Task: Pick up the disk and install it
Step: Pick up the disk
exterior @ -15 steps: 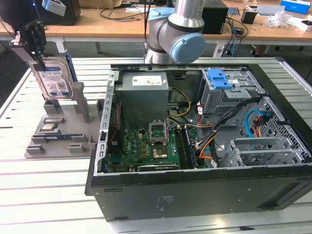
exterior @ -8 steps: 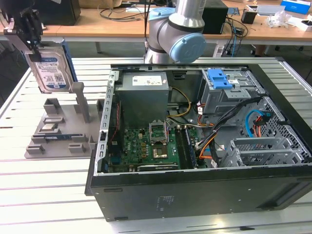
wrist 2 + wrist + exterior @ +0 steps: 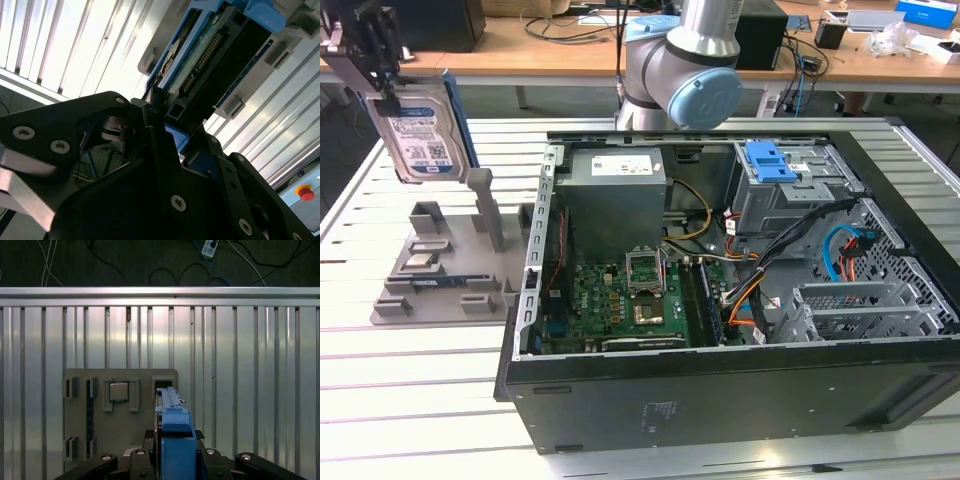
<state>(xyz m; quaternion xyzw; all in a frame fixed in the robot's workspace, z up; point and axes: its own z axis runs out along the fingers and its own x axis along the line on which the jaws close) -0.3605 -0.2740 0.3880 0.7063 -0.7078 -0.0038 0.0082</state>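
The open black computer case (image 3: 720, 400) on the slatted metal tabletop (image 3: 420, 400) holds a green motherboard (image 3: 610, 300) and a grey drive cage (image 3: 790, 205). The grey slotted holder (image 3: 450, 300) carries a square chip (image 3: 420, 262). At the exterior view's upper left, the jaws are clamped on the flat silver blue-framed disk (image 3: 420, 140), which is upright above the holder.

One robot arm (image 3: 695, 60) with one tool (image 3: 388, 95), and one disk (image 3: 420, 140) in all. The tabletop (image 3: 420, 380) carries two large things: one open computer case (image 3: 720, 400) and one grey parts holder (image 3: 440, 290). In the holder lies one square processor chip (image 3: 118, 390). Inside the case there are one grey power supply box (image 3: 615, 190), one green motherboard (image 3: 610, 305) and one blue bracket (image 3: 770, 160). One red button (image 3: 303, 191) shows in the second wrist view.
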